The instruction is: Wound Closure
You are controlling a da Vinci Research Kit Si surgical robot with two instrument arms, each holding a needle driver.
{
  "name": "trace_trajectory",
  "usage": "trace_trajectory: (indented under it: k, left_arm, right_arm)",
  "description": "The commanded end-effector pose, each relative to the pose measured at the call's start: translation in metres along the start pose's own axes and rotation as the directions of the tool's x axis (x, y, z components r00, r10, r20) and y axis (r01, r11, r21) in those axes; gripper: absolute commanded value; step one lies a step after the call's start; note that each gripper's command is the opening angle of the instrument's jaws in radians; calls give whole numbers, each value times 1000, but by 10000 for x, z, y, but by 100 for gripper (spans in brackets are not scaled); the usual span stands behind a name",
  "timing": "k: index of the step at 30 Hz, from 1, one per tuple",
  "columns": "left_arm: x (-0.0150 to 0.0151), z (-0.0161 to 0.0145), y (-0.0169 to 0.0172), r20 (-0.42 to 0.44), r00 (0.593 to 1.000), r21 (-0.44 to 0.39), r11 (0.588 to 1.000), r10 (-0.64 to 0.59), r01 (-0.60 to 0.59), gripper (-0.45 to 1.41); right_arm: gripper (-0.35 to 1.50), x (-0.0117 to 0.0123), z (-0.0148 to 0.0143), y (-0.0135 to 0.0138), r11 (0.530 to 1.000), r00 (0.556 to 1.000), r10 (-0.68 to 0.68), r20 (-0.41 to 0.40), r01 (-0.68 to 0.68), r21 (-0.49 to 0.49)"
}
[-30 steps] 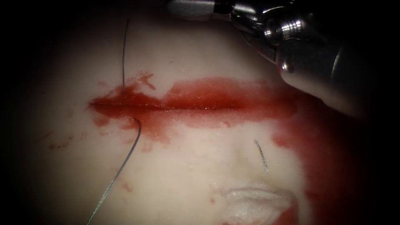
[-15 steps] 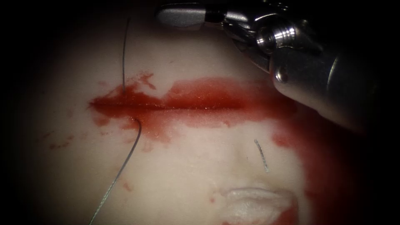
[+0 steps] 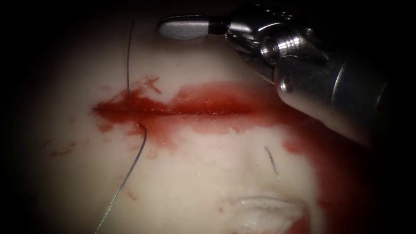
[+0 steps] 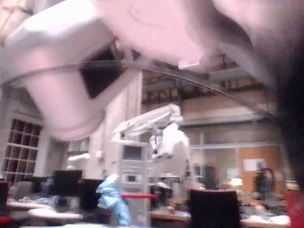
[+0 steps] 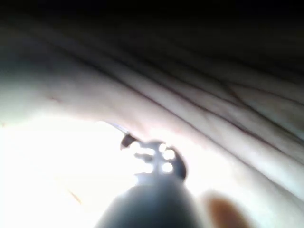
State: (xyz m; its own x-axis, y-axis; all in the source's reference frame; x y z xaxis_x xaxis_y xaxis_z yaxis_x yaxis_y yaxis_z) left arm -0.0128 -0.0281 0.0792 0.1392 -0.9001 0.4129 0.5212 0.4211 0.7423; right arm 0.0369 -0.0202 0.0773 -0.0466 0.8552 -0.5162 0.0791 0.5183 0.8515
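Endoscope view: your right tool [image 3: 182, 27] reaches in from two o'clock, above the tissue [image 3: 195, 173]; you cannot tell how its jaws stand, and nothing shows in them. Thread [image 3: 130, 167] crosses the cut [image 3: 182, 113] near its left end, running from twelve toward seven o'clock. A cut end of thread [image 3: 271, 162] lies at five o'clock.

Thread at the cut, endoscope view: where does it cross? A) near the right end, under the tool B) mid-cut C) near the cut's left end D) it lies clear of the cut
C: the thread comes down to the cut near its left end and carries on below it, well left of the right tool, whose jaws hold nothing.
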Motion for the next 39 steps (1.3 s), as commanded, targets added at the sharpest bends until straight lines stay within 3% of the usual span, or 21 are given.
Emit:
trace_trajectory:
  k: [1, 3, 4, 6, 10, 13, 16, 19, 25, 29, 30, 32, 33, 34, 35, 36, 39]
  left_arm:
    - [-14, 11, 7, -12, 997, 28, 996, -80, 81, 64]
    - [-14, 22, 18, -40, 980, 56, 978, -197, 199, 71]
    - [-14, 28, 24, -45, 949, 53, 948, -311, 313, 74]
    - [-15, 35, 33, -48, 920, 49, 919, -388, 390, 78]
    - [-15, 41, 46, -92, 808, 33, 809, -582, 586, 84]
    - [-10, 41, 50, -146, 755, 1, 764, -639, 646, 84]
    - [-2, 40, 52, -175, 669, -62, 686, -723, 725, 81]
    - [11, 39, 54, -222, 613, -89, 642, -758, 762, 79]
    - [43, 45, 57, -299, 578, -106, 629, -759, 770, 73]
    - [58, 46, 55, -350, 530, -126, 599, -773, 791, 59]
    - [60, 45, 52, -359, 506, -137, 581, -784, 802, 51]
    - [62, 45, 48, -380, 496, -142, 579, -781, 803, 27]
    - [62, 44, 46, -390, 479, -150, 568, -786, 809, 0]
    - [61, 44, 45, -395, 481, -149, 571, -783, 807, -28]
    - [59, 45, 44, -381, 483, -149, 568, -789, 810, -45]
    - [56, 47, 45, -369, 538, -127, 614, -758, 779, -45]
    - [43, 54, 52, -323, 612, -98, 669, -722, 737, -45]
  right_arm:
    - [-35, 9, 9, 5, 1000, 1000, 1, -2, -1, 4]
    - [-35, 9, 9, 4, 1000, 1000, 7, -2, -7, 4]
    - [-35, 9, 9, 4, 1000, 1000, 7, -2, -7, 4]
    - [-35, 9, 9, 4, 1000, 1000, 13, -2, -13, 4]
    - [-35, 8, 9, 4, 1000, 1000, 24, -1, -24, 5]
    - [-35, 7, 10, 4, 999, 999, 34, 0, -34, 5]
    - [-35, 6, 10, 4, 999, 999, 33, 0, -33, 6]
    - [-35, 5, 10, 4, 999, 999, 33, 1, -33, 6]
    - [-35, 5, 11, 3, 999, 999, 39, 1, -39, 6]
    - [-35, 5, 11, 3, 999, 999, 45, 1, -45, 6]
    - [-35, 5, 11, 3, 999, 999, 45, 1, -45, 6]
    - [-35, 5, 12, 3, 999, 999, 51, 1, -51, 6]
    - [-35, 5, 12, 3, 999, 999, 51, 1, -51, 6]
    - [-35, 5, 12, 3, 999, 999, 51, 1, -51, 6]
    - [-35, 5, 12, 3, 999, 999, 51, 1, -51, 6]
    - [-35, 5, 12, 3, 999, 999, 51, 1, -51, 6]
    - [-35, 5, 12, 2, 999, 999, 52, 1, -52, 7]
